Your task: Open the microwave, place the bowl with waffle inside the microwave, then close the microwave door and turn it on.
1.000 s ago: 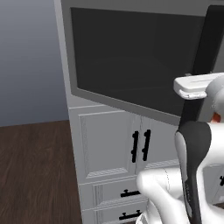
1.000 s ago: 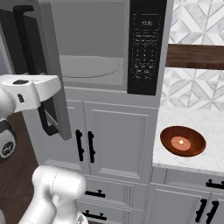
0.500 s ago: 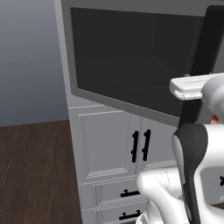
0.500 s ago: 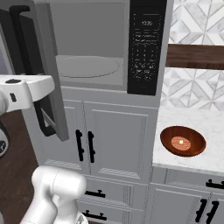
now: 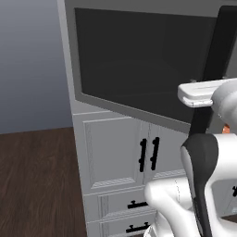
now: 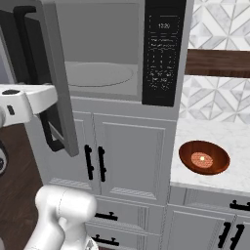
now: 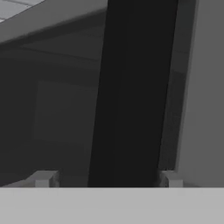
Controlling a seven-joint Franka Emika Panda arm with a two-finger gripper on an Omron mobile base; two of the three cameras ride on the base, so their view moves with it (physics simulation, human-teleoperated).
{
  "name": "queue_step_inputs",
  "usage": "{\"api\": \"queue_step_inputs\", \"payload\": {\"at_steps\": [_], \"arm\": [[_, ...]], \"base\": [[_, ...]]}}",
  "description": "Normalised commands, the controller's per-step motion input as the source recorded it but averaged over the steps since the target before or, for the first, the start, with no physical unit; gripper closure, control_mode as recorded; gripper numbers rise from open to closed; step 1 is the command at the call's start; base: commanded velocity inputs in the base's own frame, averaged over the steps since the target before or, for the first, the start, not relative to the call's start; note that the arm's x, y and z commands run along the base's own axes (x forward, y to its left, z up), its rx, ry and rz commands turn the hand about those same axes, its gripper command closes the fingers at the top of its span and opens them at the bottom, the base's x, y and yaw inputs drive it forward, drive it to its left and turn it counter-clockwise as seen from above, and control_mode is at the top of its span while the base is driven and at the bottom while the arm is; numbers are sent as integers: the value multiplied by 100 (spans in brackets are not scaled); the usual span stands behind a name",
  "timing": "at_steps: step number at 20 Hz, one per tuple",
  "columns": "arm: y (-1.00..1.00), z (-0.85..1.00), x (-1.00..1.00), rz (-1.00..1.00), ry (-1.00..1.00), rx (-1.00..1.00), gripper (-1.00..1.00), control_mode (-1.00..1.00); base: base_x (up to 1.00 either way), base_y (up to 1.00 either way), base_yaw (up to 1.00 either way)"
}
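The microwave stands with its cavity exposed, the round turntable plate inside and the black control panel on its right. The microwave door is swung far out to the left. Its black bar handle runs up between the two fingertips of my gripper, which is open and straddles the bar. The reddish-brown bowl sits on the white counter to the right, with the pale waffle in it.
White panelled cabinets with black handles fill the wall under the microwave. A marble counter lies to the right, with a dark wooden shelf above it. Dark wood floor spreads to the left.
The hand has drifted slightly left with the door handle, and the door has swung a little further open. The bowl has not moved.
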Motion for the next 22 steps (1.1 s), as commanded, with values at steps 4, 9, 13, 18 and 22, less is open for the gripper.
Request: {"api": "queue_step_inputs", "payload": {"at_steps": [4,9,13,18,22], "arm": [[-17,0,-89,4,-4,0,-100,-100],[-89,5,-49,20,-4,4,-100,-100],[-98,0,20,44,-1,14,-100,-100],[-75,-7,41,55,0,12,-100,-100],[-41,-14,54,57,0,9,-100,-100]], "base": [[0,0,0],[0,0,0],[0,0,0],[0,0,0],[0,0,0]]}}
